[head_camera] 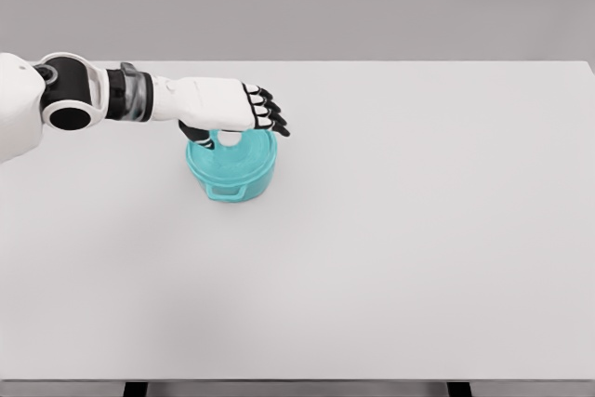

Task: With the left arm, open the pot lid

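A teal pot [231, 179] stands on the white table, left of the middle, with a small handle facing the front. Its teal lid [245, 159] lies flat on top, and a pale knob [229, 140] shows near the lid's middle. My left hand [238, 130] reaches in from the left and hovers over the far half of the lid. The black-tipped fingers [270, 116] are spread and bent down past the knob, and the thumb [198, 134] hangs on the knob's left side. The palm hides the pot's far rim. Nothing is gripped as far as I can see.
The white table [418, 248] stretches wide to the right and front of the pot. Its far edge runs just behind the left forearm [139, 97]. No other objects show.
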